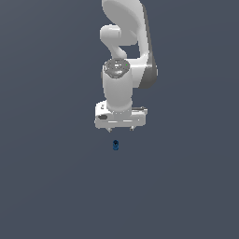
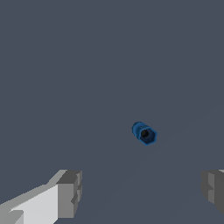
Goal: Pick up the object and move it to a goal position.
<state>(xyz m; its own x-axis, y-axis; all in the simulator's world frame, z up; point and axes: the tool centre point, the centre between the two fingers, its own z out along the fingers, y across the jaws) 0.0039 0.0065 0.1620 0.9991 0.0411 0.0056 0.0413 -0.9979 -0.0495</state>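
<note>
In the exterior view the white arm (image 1: 123, 70) hangs down from the top centre of the frame, and its gripper (image 1: 120, 128) sits just above the middle of the picture, fingers pointing down. The object (image 1: 115, 145), a tiny dark-blue bolt-like cylinder, stands upright just below the gripper, near the frame's centre, on a plain grey-blue ground; a clear gap separates it from the fingertips. In the wrist view the object (image 2: 144, 133) appears slightly right of centre, seen almost end-on with a dark hexagonal top, and the two grey finger pads (image 2: 70, 193) show at the lower left and lower right edges of that frame, spread wide with nothing between them. The gripper is therefore fully spread and holds nothing. No goal marker can be made out in either picture. Judged from this, the step in hand is the approach before the grasp: the object is not yet between the fingers. The next move seems to call for a small sideways correction to centre the fingers over the object, then a descent until the pads flank its shaft, then closing; the object being so small, alignment leaves little margin.
</note>
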